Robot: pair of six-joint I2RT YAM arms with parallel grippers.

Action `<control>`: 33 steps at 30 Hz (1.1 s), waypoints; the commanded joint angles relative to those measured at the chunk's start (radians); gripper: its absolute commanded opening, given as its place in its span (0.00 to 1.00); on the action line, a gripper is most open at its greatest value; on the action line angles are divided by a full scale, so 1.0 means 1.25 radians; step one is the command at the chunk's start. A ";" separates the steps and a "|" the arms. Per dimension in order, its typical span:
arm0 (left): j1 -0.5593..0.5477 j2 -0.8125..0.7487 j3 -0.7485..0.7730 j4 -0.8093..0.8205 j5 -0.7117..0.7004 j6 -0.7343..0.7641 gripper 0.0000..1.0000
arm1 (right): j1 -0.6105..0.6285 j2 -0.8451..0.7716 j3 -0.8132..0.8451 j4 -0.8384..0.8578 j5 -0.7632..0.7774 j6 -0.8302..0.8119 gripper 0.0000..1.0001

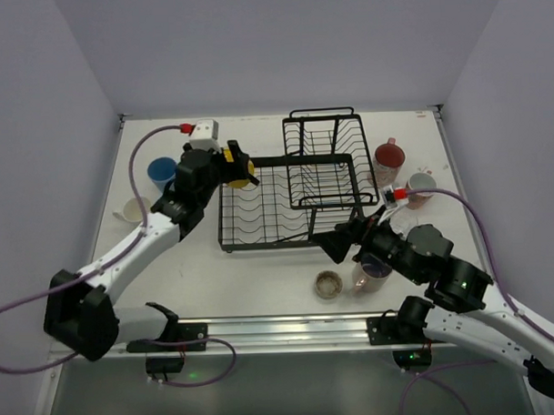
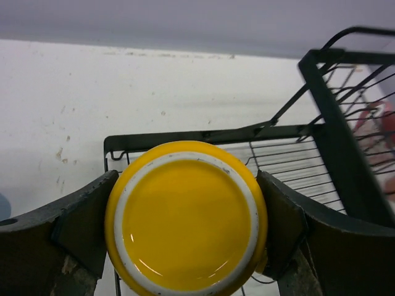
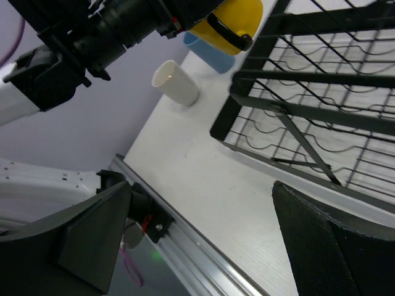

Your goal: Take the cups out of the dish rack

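My left gripper (image 1: 232, 165) is clamped on the yellow mug (image 2: 187, 217), pads across its body and base toward my wrist camera (a bit of handle shows beside the right pad). The mug hangs over the dish rack's (image 1: 269, 245) left edge. It's gripped sideways, probably because that's how it sat in the wires. A blue tumbler (image 1: 161, 171) and a white cup (image 1: 134, 210) stand left of the rack, so I judge that's the drop spot. My right gripper (image 3: 197, 234) has jaws wide apart and empty at the rack's front right corner, above the purple-inside mug (image 1: 372, 270). A reddish mug (image 1: 388, 155) stands right of the rack. No other cup shows in the rack.
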 commanded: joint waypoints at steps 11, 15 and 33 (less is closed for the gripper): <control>0.019 -0.594 -0.198 0.162 0.282 -0.221 0.00 | 0.027 0.256 0.167 0.431 -0.105 0.075 0.93; 0.019 -0.668 -0.225 0.234 0.341 -0.273 0.00 | 0.028 0.346 0.224 0.480 -0.137 0.122 0.92; 0.019 -0.699 -0.263 0.331 0.404 -0.360 0.00 | 0.052 0.573 0.300 0.747 -0.424 0.273 0.35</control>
